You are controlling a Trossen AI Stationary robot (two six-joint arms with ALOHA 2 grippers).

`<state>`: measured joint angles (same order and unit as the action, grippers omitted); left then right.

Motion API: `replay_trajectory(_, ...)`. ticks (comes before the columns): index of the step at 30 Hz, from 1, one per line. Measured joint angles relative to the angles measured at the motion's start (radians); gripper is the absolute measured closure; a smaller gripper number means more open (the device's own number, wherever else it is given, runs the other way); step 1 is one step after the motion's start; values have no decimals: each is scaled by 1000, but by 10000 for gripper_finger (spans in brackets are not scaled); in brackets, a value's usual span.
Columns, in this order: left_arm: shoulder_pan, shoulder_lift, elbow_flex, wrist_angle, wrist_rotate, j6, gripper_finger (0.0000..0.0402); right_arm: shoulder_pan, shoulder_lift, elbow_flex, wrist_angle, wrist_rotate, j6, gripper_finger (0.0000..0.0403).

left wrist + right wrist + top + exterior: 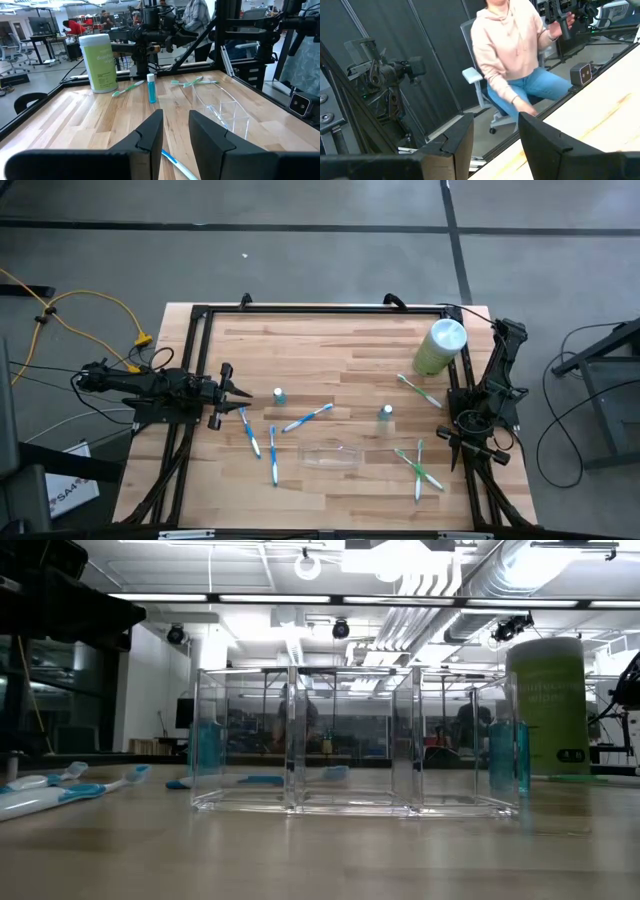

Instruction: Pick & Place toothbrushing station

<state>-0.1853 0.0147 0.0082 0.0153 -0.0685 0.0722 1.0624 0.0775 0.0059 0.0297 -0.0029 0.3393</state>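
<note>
Toothbrushing station (331,453), the clear tray, sits near the table's near edge at centre; it looks empty in the low view, so by the look of it nothing is placed yet.

Left to right:
- Left gripper (243,391) hovers over the left edge of the table, fingers a narrow gap apart, holding nothing. A blue toothbrush (250,432) lies just beside it.
- Second blue brush (273,455) and a third (308,418) lie loose left of the tray, outside it. A small teal container (279,395) stands just beyond them.
- Another teal container (386,412) stands right of centre, also outside.
- Two crossed green brushes (420,467) lie right of the tray, one more (420,391) farther back by the pale-green cylinder (441,346).
- Right gripper (462,442) is parked at the right edge, fingers moderately apart, empty, pointing off the table.

Judgement: all picks still to do.
</note>
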Motion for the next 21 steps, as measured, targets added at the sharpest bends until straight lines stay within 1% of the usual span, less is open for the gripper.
replay_trajectory(18, 0, 0, 0, 0, 0, 0, 314, 0, 0, 0, 0, 0, 0, 255)
replay_trajectory(21, 0, 0, 0, 21, 0, 3, 314, 0, 0, 0, 0, 0, 0, 255)
